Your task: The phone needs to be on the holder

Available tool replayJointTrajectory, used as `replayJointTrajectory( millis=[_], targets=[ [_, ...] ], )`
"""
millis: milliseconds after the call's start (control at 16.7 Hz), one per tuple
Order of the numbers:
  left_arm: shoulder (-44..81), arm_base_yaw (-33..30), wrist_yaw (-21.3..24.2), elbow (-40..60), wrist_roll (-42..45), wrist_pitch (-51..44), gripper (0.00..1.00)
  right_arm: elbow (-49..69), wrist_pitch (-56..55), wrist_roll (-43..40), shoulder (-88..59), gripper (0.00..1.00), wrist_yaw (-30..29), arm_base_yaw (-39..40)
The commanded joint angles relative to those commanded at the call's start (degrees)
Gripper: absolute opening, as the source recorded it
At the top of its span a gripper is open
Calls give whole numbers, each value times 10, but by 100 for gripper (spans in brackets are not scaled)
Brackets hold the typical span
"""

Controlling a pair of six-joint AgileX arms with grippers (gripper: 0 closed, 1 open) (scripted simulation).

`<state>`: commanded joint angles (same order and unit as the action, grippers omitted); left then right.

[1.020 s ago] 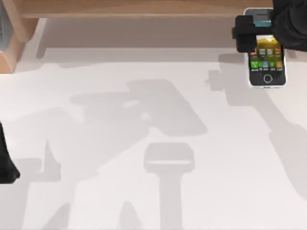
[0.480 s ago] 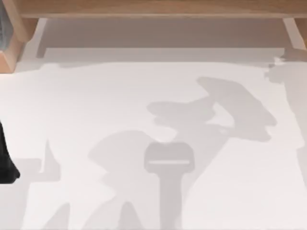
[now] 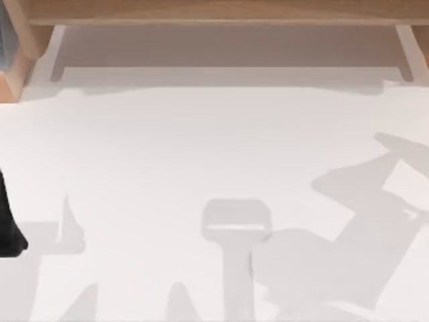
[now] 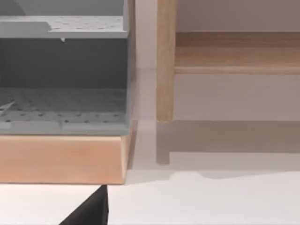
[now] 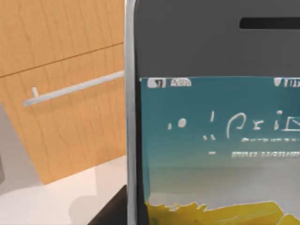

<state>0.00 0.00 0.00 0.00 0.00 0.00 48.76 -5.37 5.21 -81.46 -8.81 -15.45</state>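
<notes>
Close before the right wrist camera, the phone (image 5: 211,117) stands upright with its face to the lens: a silver-white rim, a black face with a dark earpiece slot, and a lit screen that is teal above and yellow below. It hangs clear of the white worktop (image 5: 56,197). At its lower rim a dark part of the right tool (image 5: 114,212) lies against it, so the tool is clamped on the phone. Behind the phone, a wooden cupboard front (image 5: 61,70) carries a slim pale handle (image 5: 70,90).

In the left wrist view, a black wedge of the left tool (image 4: 89,213) sits just over the worktop; whether that tool is apart or together I cannot tell. Beyond it a wooden plinth (image 4: 61,159) bears a grey perforated case (image 4: 63,70). Next to the case a wooden post (image 4: 165,61) comes down from a shelf (image 4: 234,51).

From above, the left arm (image 3: 7,228) is parked at the 9 o'clock edge. Between centre and 6 o'clock lies a pale grey shadow with a light bar across it; I see no holder there. A broad arm-shaped shadow (image 3: 348,248) spreads from 3 to 5 o'clock, its edge reaching the other shadow's side. Farthest off, at 12 o'clock, the shelf runs the width of the worktop, and the plinth's corner shows at 10 o'clock.
</notes>
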Motion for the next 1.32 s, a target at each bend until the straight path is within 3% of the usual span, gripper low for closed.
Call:
replayJointTrajectory(
  millis=[360,960,1320],
  targets=[
    [0,0,0,0,0,0,100,-58,-71,-13,16,0,0,-39],
    [0,0,0,0,0,0,100,-55,-70,-18,9,0,28,-46],
    [0,0,0,0,0,0,100,-12,-112,-41,-66,0,25,-55]
  ],
)
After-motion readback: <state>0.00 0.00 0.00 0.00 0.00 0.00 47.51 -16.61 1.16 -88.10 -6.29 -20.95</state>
